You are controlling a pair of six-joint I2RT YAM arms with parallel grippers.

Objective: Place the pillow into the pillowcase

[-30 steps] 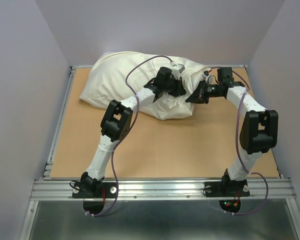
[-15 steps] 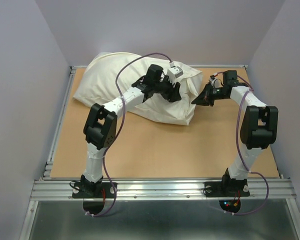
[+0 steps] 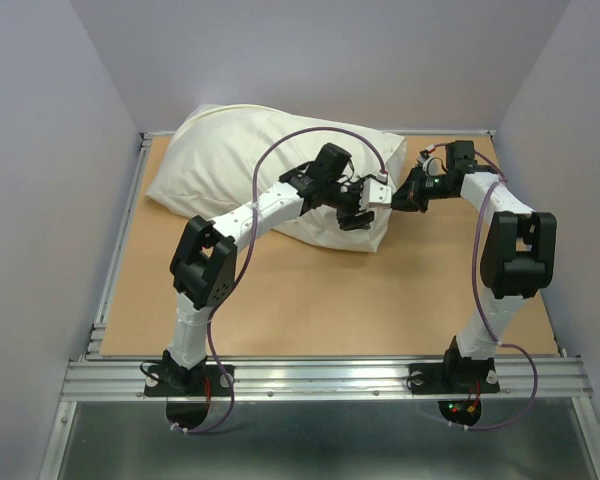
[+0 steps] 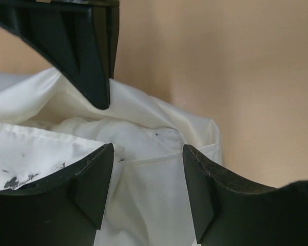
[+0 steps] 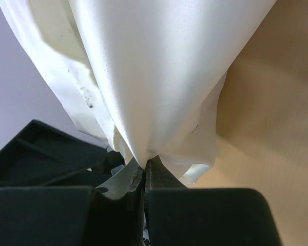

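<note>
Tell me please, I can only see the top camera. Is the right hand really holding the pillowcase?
Observer: Yes. In its wrist camera the right hand is shut, pinching a fold of the cream pillowcase.
Operator: What about the left hand?
Observer: Its wrist camera shows the left hand open, with loose pillowcase cloth lying in the gap.

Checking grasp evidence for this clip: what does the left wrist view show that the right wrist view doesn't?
Only the left wrist view shows the left gripper open and holding nothing. Only the right wrist view shows the right gripper shut on a pinch of pillowcase, plus the wall. Both show the cream pillowcase and the table.
</note>
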